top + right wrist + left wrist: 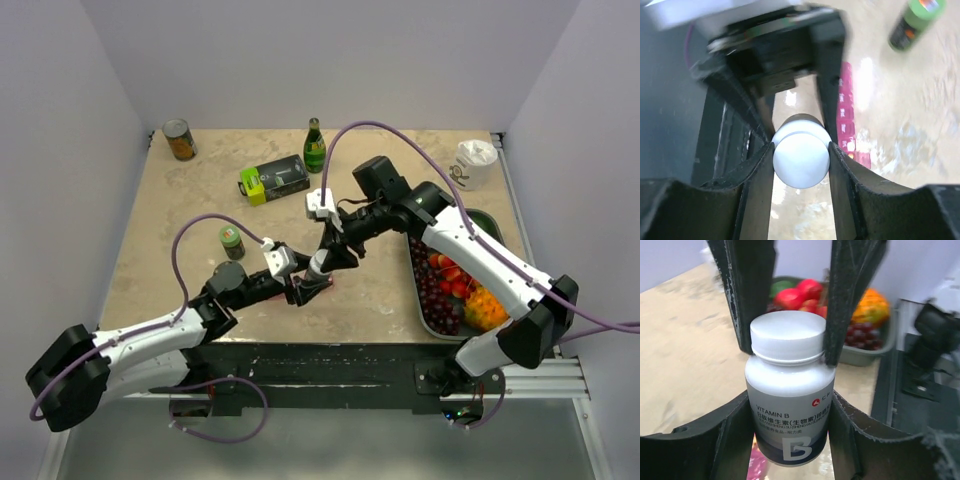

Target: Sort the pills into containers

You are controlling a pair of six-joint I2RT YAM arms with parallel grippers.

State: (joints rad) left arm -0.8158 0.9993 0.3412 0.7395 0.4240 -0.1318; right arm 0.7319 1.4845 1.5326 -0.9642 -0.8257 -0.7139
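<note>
- Lying flat on the surface (pixel 200 200), the pink pill organiser (pixel 847 116) shows as a slim strip of small compartments directly under the two pincers, toward the near edge between the arms.
- In the right wrist view it runs just beside the bottle and is partly hidden behind one black finger. The left wrist view catches only a pink sliver below the bottle's base. Whether its lids are up or down is too blurred to tell.
- Above it is a white bottle (pixel 790 405) labelled "VITAMIN B", with a dark band and a large "B" near its base.
- The left pincer (pixel 790 412) is clamped on the bottle's body, its two fingers pressed against either side.
- The right pincer (pixel 800 150) comes in from the opposite end and is closed on the white cap (pixel 801 159), both fingers touching the cap's sides.
- The cap sits on the bottle's neck.
- A dark fruit tray (pixel 860 356) stands to the right, well apart from the organiser, holding red, purple and orange fruit.
- A small green-capped bottle (pixel 232 241) stands near the left arm.
- Farther back are a black and green box (pixel 273 181), a green glass bottle (pixel 315 146), a tin can (pixel 180 140) and a white cup (pixel 476 160).
</note>
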